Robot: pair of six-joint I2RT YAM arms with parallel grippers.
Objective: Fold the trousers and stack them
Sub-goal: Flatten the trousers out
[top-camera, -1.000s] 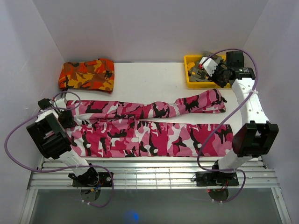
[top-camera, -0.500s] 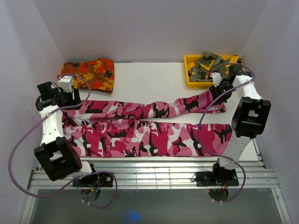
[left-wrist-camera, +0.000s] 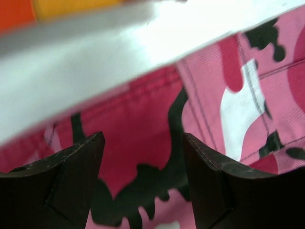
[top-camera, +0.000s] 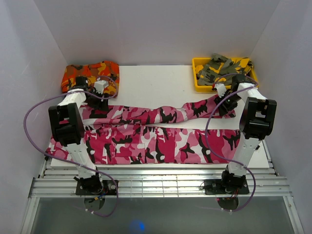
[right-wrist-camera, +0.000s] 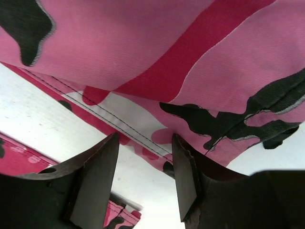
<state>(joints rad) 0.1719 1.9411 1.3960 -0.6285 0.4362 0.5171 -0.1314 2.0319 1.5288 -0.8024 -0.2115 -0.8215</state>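
The pink, magenta, white and black camouflage trousers (top-camera: 161, 139) lie spread flat across the white table, waist at the left and legs running right. My left gripper (top-camera: 100, 95) hovers over the far edge of the trousers. In the left wrist view the left gripper (left-wrist-camera: 143, 183) is open, with pink fabric (left-wrist-camera: 143, 124) showing between its dark fingers (left-wrist-camera: 71, 181). My right gripper (top-camera: 223, 102) sits at the far leg's cuff. In the right wrist view the right gripper (right-wrist-camera: 143, 179) is open, straddling the stitched hem (right-wrist-camera: 124, 126) without pinching it.
Folded orange-red camouflage trousers (top-camera: 91, 78) lie at the back left, close to the left gripper. A yellow bin (top-camera: 199, 83) at the back right holds olive-grey camouflage trousers (top-camera: 219, 68). Walls close in on both sides, and a metal rail runs along the near edge.
The left gripper swung from the left edge to the far edge of the trousers. The right gripper left the yellow bin, came down to the far leg's cuff and opened.
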